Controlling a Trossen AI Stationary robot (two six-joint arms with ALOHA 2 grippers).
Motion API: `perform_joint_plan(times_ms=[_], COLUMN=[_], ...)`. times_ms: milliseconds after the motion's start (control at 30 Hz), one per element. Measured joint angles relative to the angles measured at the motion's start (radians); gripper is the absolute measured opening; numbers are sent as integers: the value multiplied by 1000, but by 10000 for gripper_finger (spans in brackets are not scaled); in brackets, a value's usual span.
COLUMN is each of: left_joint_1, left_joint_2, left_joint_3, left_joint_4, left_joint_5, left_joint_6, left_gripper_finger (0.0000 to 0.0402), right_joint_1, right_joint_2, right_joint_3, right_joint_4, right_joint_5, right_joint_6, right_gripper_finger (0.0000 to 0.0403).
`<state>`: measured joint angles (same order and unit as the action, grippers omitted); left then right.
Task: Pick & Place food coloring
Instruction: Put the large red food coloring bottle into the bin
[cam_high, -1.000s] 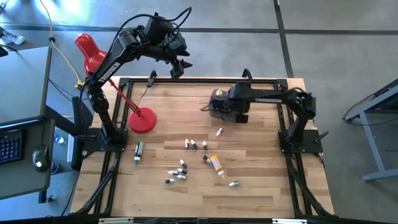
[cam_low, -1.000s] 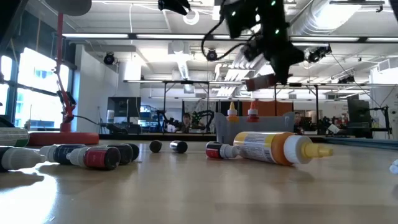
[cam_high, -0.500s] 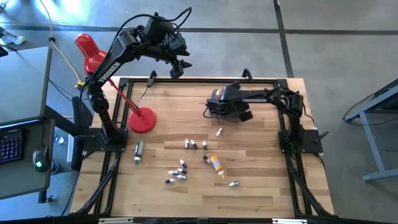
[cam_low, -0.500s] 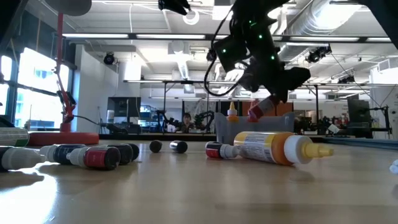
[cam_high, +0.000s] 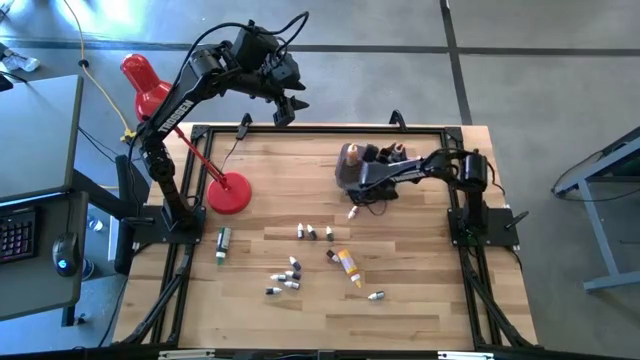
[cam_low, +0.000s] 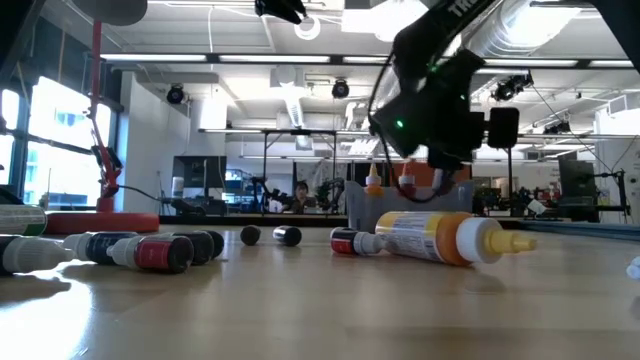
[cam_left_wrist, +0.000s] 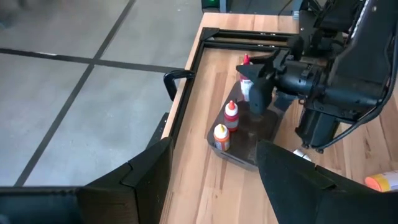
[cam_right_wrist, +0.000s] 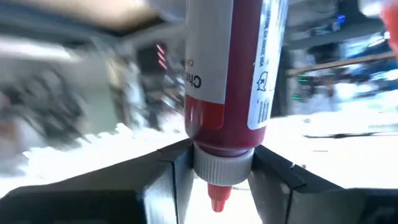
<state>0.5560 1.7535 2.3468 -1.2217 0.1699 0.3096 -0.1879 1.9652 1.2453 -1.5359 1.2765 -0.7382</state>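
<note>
- Right gripper (cam_right_wrist: 214, 163) has swung back over the grey tub (cam_high: 347, 176) near the desk's far edge, fingers clamped on a red food coloring bottle (cam_right_wrist: 231, 81).
- Lower upright beside standing bottles, then release.
- Left gripper (cam_high: 285, 108) waits spread, empty, beyond the far edge.

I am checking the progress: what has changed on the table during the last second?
The right pincer, shut on a red bottle, swung down over the grey tub, tipping it from level to upright. The left pincer stayed raised behind the table; the loose bottles did not move.
</note>
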Motion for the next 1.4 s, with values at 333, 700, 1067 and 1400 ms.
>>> perform_joint_plan(times_ms=[333, 700, 1067, 1400], left_joint_1=[0, 0, 0, 0], left_joint_2=[0, 0, 0, 0], left_joint_3=[0, 0, 0, 0], left_joint_4=[0, -3, -7, -7], left_joint_5=[4, 6, 6, 5], left_joint_6=[0, -3, -3, 0], left_gripper_finger=[225, 225, 225, 225], right_joint_1=[6, 4, 5, 5], right_joint_2=[-5, 0, 1, 0], right_joint_3=[-122, -106, -87, -42], right_joint_4=[139, 287, 403, 396], right_joint_5=[121, 15, 25, 103], right_joint_6=[-156, -222, -283, -226], right_gripper_finger=[122, 122, 161, 173])
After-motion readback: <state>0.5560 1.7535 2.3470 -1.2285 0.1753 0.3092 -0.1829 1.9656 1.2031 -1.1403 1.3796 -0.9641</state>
